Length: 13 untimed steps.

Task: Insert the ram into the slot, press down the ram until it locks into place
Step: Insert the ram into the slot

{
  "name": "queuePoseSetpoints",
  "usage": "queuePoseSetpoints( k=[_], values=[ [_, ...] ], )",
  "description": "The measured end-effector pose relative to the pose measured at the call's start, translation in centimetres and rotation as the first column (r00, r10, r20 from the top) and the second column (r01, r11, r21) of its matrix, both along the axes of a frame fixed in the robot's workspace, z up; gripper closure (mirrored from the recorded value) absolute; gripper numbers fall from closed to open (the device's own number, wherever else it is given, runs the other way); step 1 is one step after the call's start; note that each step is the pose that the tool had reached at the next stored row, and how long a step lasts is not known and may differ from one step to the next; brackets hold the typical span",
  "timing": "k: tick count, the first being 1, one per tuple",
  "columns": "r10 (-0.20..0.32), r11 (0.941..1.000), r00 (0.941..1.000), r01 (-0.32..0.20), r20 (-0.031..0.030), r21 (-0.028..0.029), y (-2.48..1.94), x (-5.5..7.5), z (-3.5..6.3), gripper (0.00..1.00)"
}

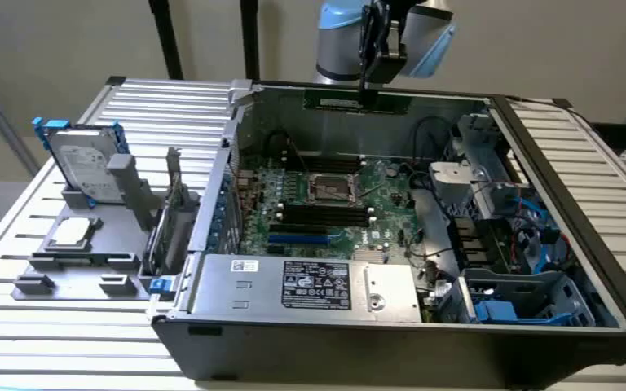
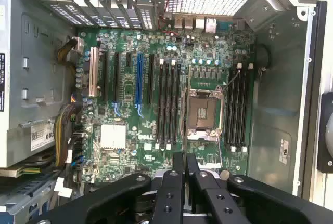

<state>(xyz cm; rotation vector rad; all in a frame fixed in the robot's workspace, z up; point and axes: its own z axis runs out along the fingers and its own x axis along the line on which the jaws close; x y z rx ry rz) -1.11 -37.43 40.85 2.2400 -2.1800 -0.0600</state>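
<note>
Ram: the ram (image 1: 357, 102), a thin, flat green stick, hangs level on its long edge. Its long axis runs from the exterior view's left to its right, parallel to the black sockets below. It shows just below the case's far rim at the exterior view's top, well apart from the board.
Hand: the hand (image 1: 365, 86) is drawn narrow, its dark fingers (image 2: 177, 182) nearly together and clamped on the ram's upper edge at about mid-length.
Slot: the slot (image 2: 169, 104) belongs to a bank of four alike long black plastic sockets with white end clips, side by side next to the square metal processor socket (image 2: 202, 114). Which of the four is meant cannot be told.
Board: the green motherboard (image 2: 208, 68) is studded with small parts and has one long blue slot (image 2: 139, 78).
Case: the open metal case (image 1: 400, 346) lies on its side on the ribbed, silvery counter (image 1: 63, 342).
Counter's left side: a hard drive (image 1: 82, 163) stands upright.
</note>
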Motion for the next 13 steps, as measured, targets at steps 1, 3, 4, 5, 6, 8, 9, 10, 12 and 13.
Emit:
queuePoseSetpoints(
  k=[1,3,4,5,6,8,9,10,12,13],
  values=[
    [0.0,1.0,1.0,0.0,0.0,-0.0001,0.0,0.0,0.0,0.87],
    [0.0,1.0,1.0,0.0,0.0,0.0,0.0,0.0,0.0,0.87],
    [0.0,1.0,1.0,0.0,0.0,-0.0001,0.0,0.0,0.0,0.87],
    [0.0,1.0,1.0,0.0,0.0,0.0,0.0,0.0,0.0,0.87],
    [0.0,1.0,1.0,0.0,0.0,0.0,0.0,0.0,0.0,0.87],
    [0.0,1.0,1.0,0.0,0.0,0.0,0.0,0.0,0.0,0.87],
    [0.0,1.0,1.0,0.0,0.0,0.0,0.0,0.0,0.0,0.87],
    [0.0,1.0,1.0,0.0,0.0,0.0,0.0,0.0,0.0,0.87],
    [0.0,1.0,1.0,0.0,0.0,0.0,0.0,0.0,0.0,0.87],
    [0.0,1.0,1.0,0.0,0.0,0.0,0.0,0.0,0.0,0.87]
  ],
)
